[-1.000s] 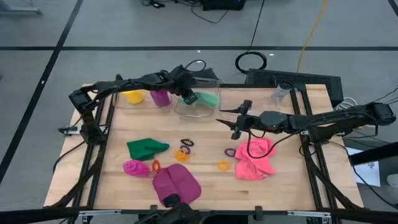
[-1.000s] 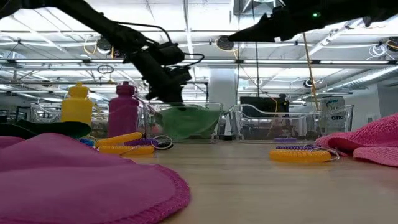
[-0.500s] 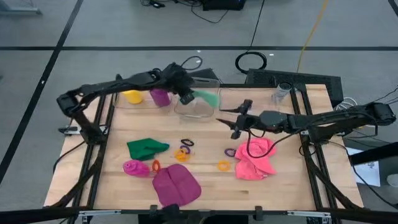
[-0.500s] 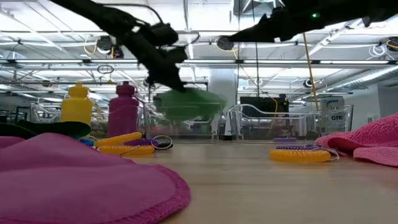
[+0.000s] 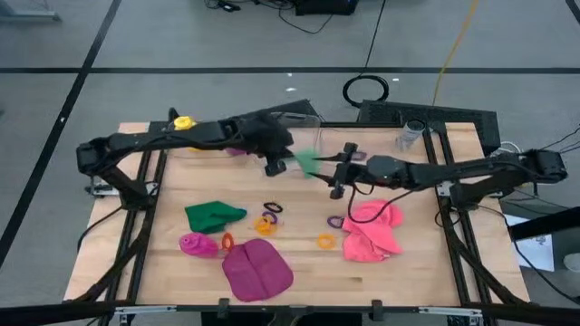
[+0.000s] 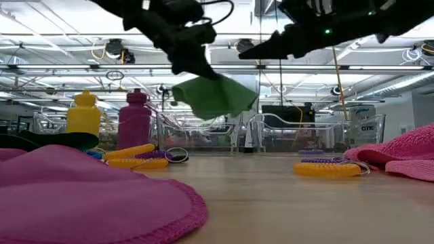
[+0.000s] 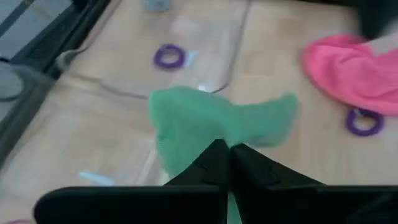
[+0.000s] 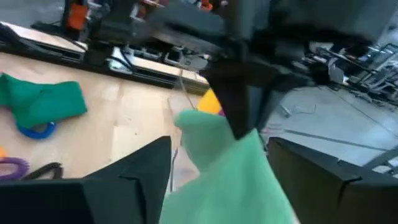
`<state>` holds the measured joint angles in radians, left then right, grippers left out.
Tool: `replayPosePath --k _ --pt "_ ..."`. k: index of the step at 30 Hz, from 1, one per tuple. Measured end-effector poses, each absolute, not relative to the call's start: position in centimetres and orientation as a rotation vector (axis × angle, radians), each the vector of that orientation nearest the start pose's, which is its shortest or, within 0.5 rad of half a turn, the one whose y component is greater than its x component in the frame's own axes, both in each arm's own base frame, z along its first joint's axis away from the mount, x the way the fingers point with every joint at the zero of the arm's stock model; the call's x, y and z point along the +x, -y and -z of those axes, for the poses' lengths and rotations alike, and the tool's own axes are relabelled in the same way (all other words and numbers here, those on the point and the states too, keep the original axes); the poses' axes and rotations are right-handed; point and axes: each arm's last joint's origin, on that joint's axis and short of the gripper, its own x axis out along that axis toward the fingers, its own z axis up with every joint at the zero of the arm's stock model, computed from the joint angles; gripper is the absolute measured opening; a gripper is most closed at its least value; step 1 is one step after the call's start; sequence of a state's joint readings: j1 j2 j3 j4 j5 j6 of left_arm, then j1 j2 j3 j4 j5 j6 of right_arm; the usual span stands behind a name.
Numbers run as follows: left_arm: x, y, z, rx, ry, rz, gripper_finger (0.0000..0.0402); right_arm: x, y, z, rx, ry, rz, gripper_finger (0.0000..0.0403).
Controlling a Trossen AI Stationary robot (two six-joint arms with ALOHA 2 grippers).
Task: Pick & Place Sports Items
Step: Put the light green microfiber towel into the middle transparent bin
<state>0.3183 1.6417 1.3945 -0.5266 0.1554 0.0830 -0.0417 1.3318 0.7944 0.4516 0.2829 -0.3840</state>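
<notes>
Table middle: airborne green cloth

I'm working in a big open lab or workshop hall: exposed ceiling pipes and strip lights, grey floor with loose cables, and a framed wooden worktop.

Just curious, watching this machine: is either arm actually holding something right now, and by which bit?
The left end effector pinches the light green cloth by its top edge. The right end effector, open beside it, holds nothing.
</notes>
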Motion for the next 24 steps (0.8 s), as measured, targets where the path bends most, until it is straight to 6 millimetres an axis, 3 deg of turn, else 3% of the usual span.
replayPosePath --k 8,17,24 --pt "34.79 -9.99 -29.98 -0.093 -0.728 -0.105 0.0000 30.35 2.62 -27.07 -0.380 -0.113 0.328 0.0236" --pt "35.22 -10.01 -30.47 -0.052 -0.664 -0.094 0.0000 30.34 2.66 -27.03 -0.375 -0.117 0.331 0.0238" --pt "34.98 -9.59 -30.10 0.042 -0.710 0.008 0.0000 29.53 2.93 -27.33 -0.450 -0.189 0.378 0.0238"
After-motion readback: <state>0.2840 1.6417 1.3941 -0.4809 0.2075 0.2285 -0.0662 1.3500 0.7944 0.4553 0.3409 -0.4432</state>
